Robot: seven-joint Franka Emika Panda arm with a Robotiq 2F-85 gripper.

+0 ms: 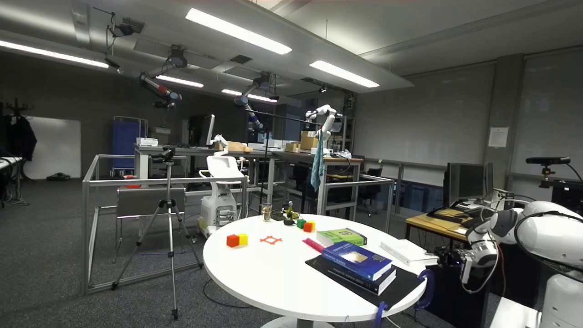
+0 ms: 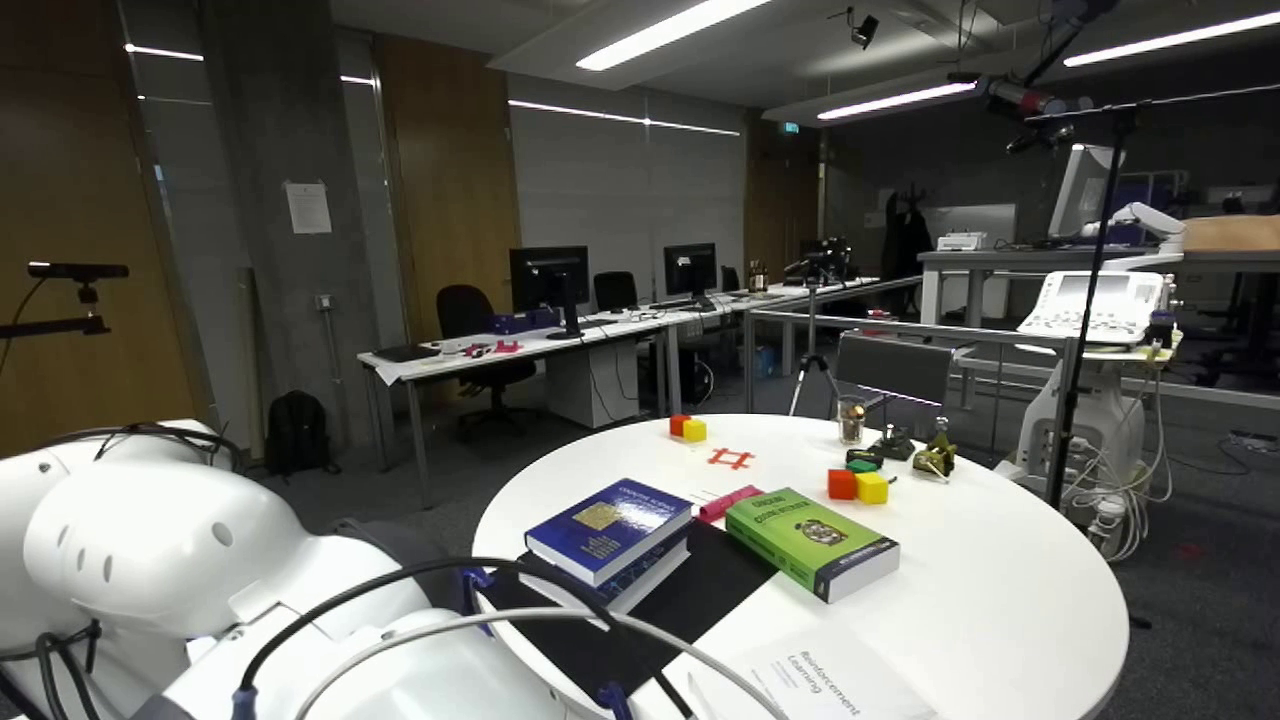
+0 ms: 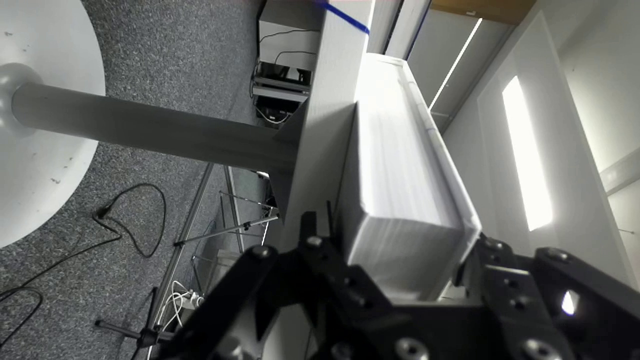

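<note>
Lab, round white table (image 1: 268, 284): 4 books (white book (image 1: 405, 250), green book (image 2: 790, 530), blue book (image 2: 610, 528) stacked on a dark book (image 1: 356, 279)), 5 cubes (2 red (image 1: 232, 240), 2 yellow (image 1: 243, 238), 1 green (image 1: 301, 223)), 2 blue clamps (image 1: 380, 313) on the rim. 1 glass (image 2: 851, 424), brownish bits inside, too small to identify. Gripper (image 3: 400, 245) jaws closing on white book across its thickness, one finger per cover, book at table edge.

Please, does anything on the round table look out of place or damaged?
The white book pokes beyond the round table, into the gripper, so that end lacks table support. The blue book sits offset on the dark book beneath. Nothing looks spilled or damaged.
</note>
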